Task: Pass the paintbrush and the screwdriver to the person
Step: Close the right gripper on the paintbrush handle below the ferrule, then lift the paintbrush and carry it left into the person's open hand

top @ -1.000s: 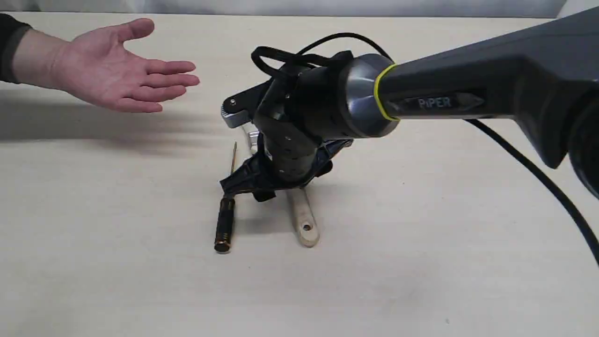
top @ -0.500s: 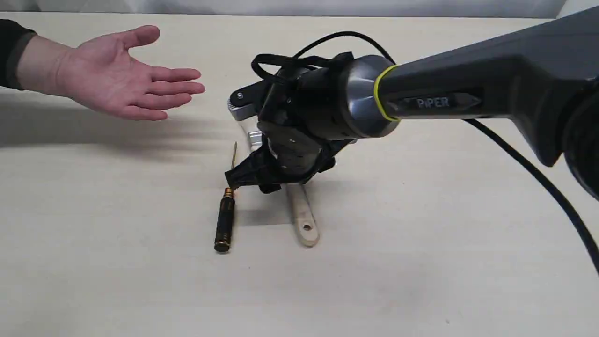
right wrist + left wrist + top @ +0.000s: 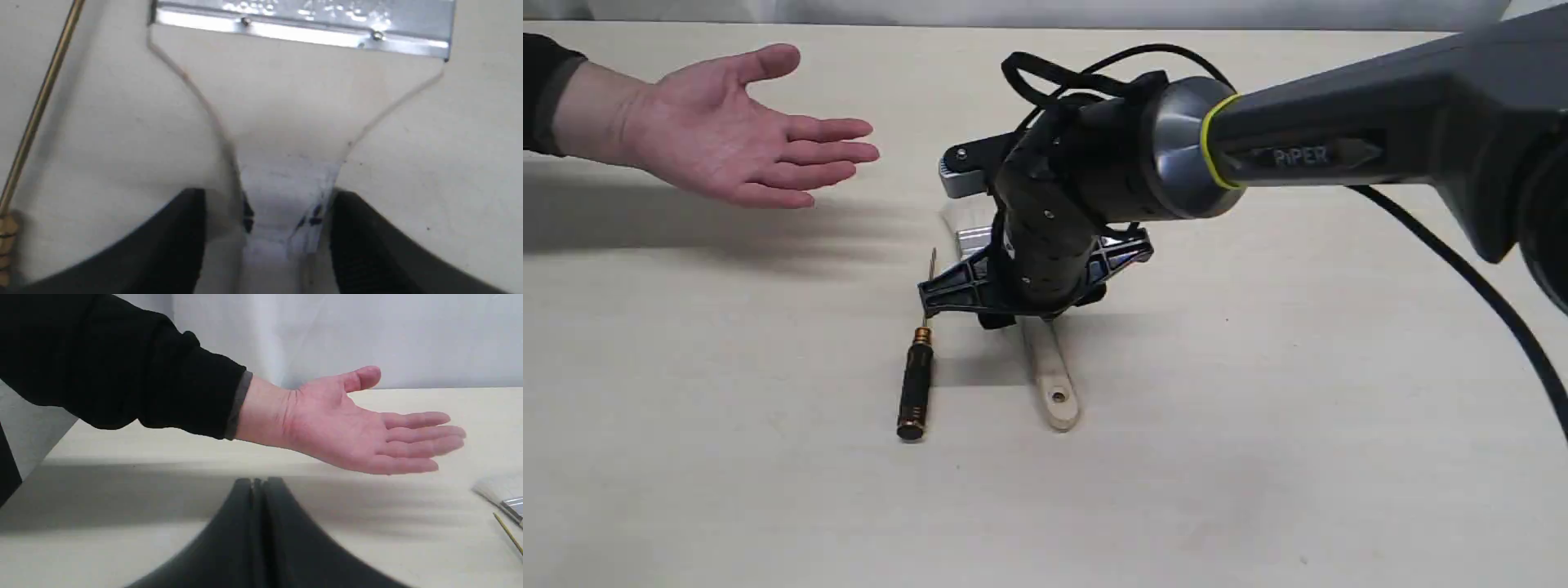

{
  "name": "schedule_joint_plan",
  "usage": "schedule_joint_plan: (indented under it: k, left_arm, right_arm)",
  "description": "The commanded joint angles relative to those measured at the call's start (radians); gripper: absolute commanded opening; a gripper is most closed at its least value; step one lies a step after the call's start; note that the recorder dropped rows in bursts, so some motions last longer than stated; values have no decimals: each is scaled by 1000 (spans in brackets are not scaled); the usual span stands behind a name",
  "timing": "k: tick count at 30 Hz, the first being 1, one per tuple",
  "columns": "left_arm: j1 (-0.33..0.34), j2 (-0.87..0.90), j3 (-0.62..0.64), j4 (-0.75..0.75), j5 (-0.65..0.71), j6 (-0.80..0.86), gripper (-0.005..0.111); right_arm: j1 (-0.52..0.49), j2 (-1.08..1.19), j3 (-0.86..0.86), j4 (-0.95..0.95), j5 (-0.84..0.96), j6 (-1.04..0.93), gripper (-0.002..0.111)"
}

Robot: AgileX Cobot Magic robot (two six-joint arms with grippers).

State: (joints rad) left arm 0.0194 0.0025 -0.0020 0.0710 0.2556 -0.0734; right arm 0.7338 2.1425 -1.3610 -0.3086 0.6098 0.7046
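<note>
Exterior view is showing a pale table [image 3: 1258, 490] filling the scene, with the dark grey right arm [image 3: 1339, 155] reaching in from three o'clock toward the middle. The person [image 3: 727, 139] is holding an open palm, fingers spread flat, above the table at ten o'clock, with a dark sleeve cuff at the wrist.

The paintbrush [image 3: 1054, 384] is lying flat on the table at the centre, mostly under the arm's wrist. Its light wooden handle is pointing toward six o'clock, and the hole near its end is showing. The silver ferrule [image 3: 302, 20] is shining in the right wrist view, and the pale whitish bristles [image 3: 494, 486] are peeking into the left wrist view.

The screwdriver [image 3: 915, 392] is lying just beside the brush, at its nine o'clock, apart from it. Its black handle with gold bands is pointing toward six o'clock and its thin gold-brown shaft toward twelve.

The right gripper [image 3: 265, 196] is hanging over the brush handle with its jaws half open, one black finger [image 3: 179, 237] on each side of the wood. The left gripper [image 3: 258, 482] is keeping its jaws pressed together with nothing between them, facing the palm.
</note>
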Motion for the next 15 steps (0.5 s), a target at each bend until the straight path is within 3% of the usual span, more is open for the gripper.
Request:
schedule_joint_plan:
  k: [1, 3, 9, 15]
  left_arm:
    - [-8, -2, 2, -3, -5, -2, 0]
    - [-8, -2, 2, -3, -5, -2, 0]
    - [-8, -2, 2, -3, -5, -2, 0]
    - [-8, -2, 2, -1, -6, -2, 0]
  right_arm:
    - [-4, 24, 12, 9, 30, -31, 48]
    - [-4, 45, 12, 5, 42, -32, 43]
    - [-4, 94, 12, -2, 57, -135, 6]
    - [-4, 48, 12, -3, 62, -197, 4]
